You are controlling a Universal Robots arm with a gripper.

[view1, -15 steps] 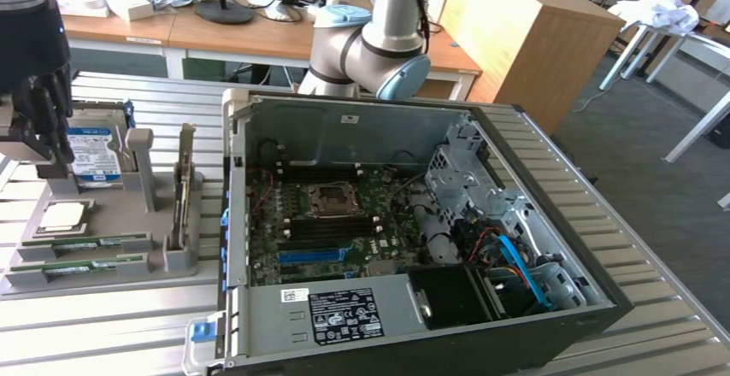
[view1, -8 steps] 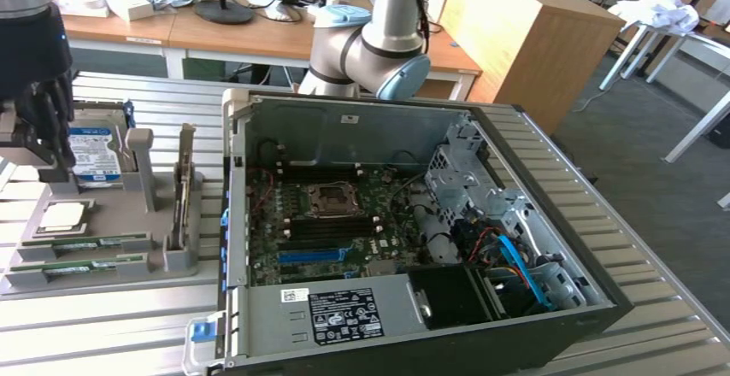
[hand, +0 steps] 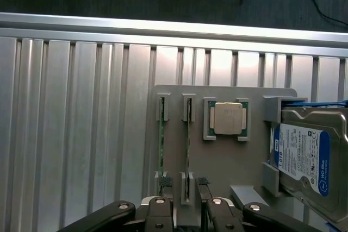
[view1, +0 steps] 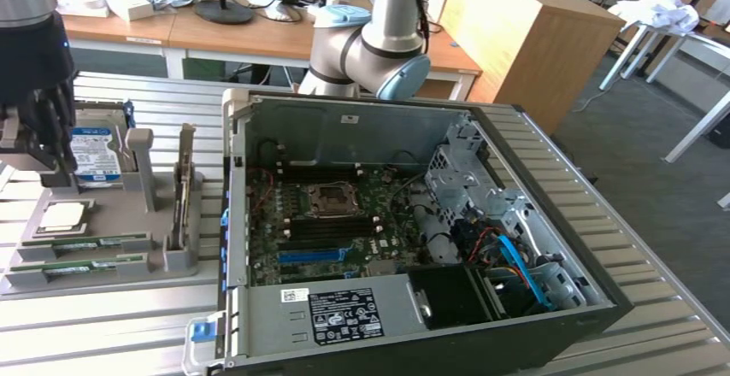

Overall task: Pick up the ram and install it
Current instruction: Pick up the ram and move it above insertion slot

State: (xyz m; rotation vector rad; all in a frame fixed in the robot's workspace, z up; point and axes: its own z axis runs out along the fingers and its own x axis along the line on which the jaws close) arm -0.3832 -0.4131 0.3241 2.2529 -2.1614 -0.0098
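Note:
Two green ram sticks [view1: 89, 243] [view1: 80, 266] lie side by side in slots at the near end of a grey holder tray [view1: 108, 286], on the exterior view's left. In the wrist view they stand edge-on as thin green strips, one ram stick [hand: 161, 145] beside the other ram stick [hand: 187, 145]. My gripper [view1: 40, 158] hangs above the tray's far end, near the hard drive, apart from the sticks. Its fingers [hand: 166, 182] are open with nothing between them; the gripper [hand: 185, 184] lines up with the second strip's end.
The tray also carries a blue-labelled hard drive [view1: 96, 155] [hand: 302, 156] and a square silver processor chip [view1: 63, 215] [hand: 227, 118]. An open computer case [view1: 548, 179] with its motherboard [view1: 331, 222] lies to the exterior view's right on the ribbed metal table [hand: 81, 134].

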